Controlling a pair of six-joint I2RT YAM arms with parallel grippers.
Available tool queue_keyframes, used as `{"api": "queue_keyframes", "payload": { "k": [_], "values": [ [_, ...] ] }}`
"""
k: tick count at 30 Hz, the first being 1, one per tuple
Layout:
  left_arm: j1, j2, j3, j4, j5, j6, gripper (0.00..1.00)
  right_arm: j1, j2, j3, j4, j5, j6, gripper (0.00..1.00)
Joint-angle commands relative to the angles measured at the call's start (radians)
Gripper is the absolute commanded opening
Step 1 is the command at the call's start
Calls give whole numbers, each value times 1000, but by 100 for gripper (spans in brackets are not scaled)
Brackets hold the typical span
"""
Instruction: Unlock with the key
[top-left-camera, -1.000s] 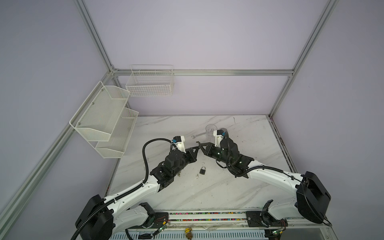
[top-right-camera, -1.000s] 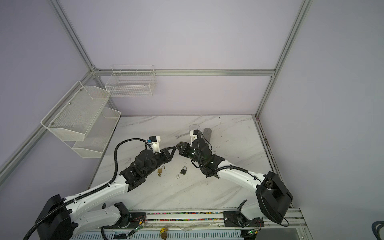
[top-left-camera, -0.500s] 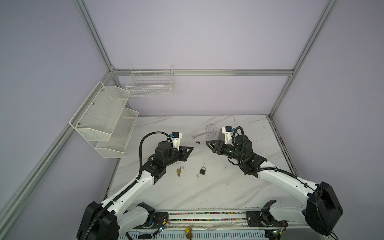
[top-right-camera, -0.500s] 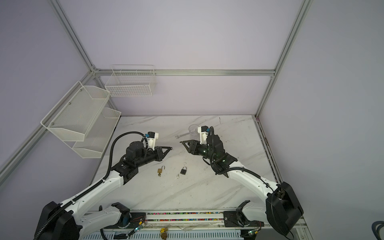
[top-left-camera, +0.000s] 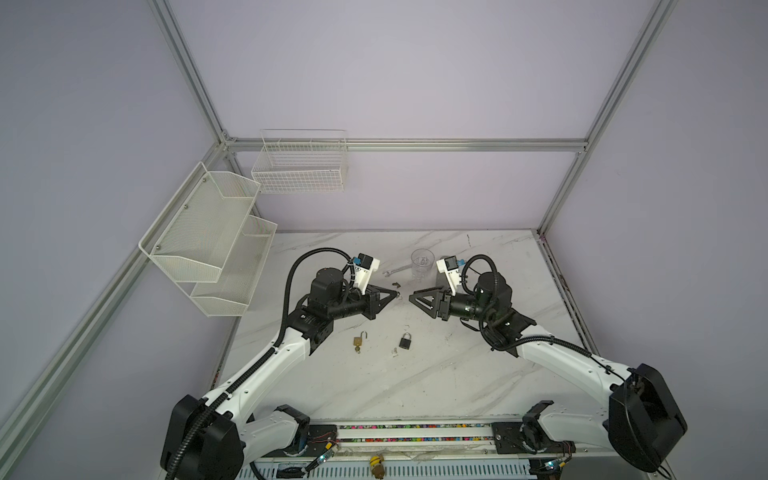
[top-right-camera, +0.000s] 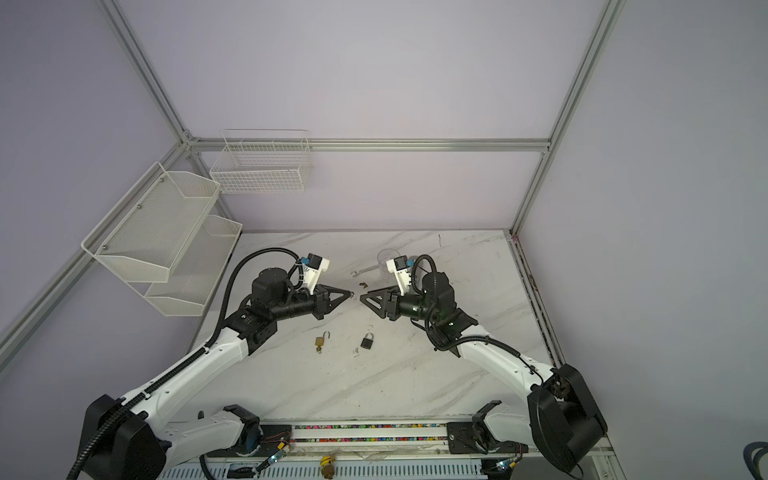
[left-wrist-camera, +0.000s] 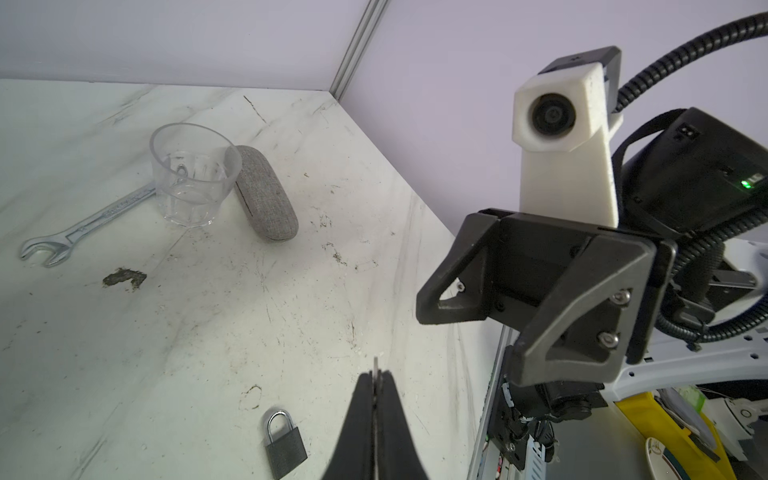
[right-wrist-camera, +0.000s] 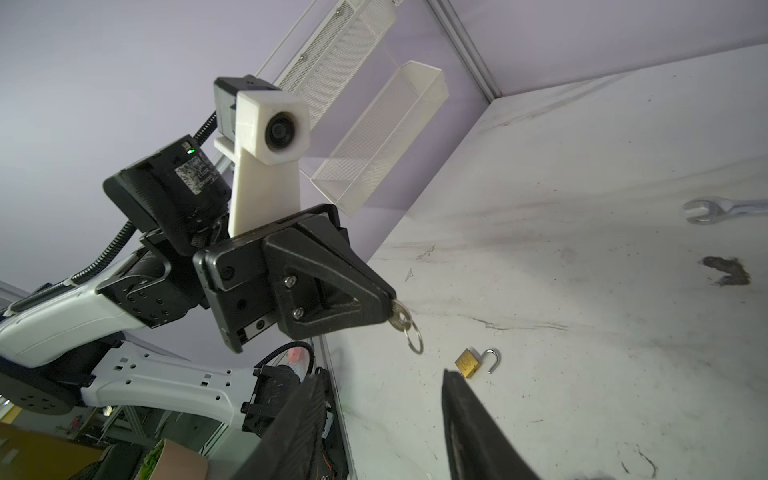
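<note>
Left gripper (right-wrist-camera: 390, 306) clamps the thin, stiff, probably slippery key (right-wrist-camera: 401, 319), right gripper (right-wrist-camera: 386, 374) open and empty; light black padlock (left-wrist-camera: 286, 446) likely needs gripping across its body.

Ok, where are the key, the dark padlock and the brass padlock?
key (right-wrist-camera: 399, 316): right wrist view, on its round metal head.
dark padlock (left-wrist-camera: 286, 448): left wrist view, on the middle of its body.
brass padlock (right-wrist-camera: 466, 364): right wrist view, on its body, beside the open shackle.
</note>
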Motion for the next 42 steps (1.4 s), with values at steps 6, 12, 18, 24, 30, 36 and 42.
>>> {"api": "queue_keyframes", "payload": {
  "k": [6,12,18,24,30,36,42],
  "values": [
    [5,14,95,82,122,5,0,-3,54,28,154,-102,4,46],
    [5,22,102,107,137,-10,0,-4,77,38,164,-119,2,42],
    [5,28,108,127,156,-26,0,-3,84,37,161,-108,-6,41],
    [5,31,107,149,162,-40,0,-5,91,43,165,-127,-4,36],
    [5,32,110,166,172,-53,0,-5,91,41,165,-128,-8,28],
    [5,35,111,172,180,-59,0,-5,91,46,165,-130,-8,18],
    [5,45,116,174,199,-59,0,-5,120,54,165,-127,-2,10]
  ]
}}
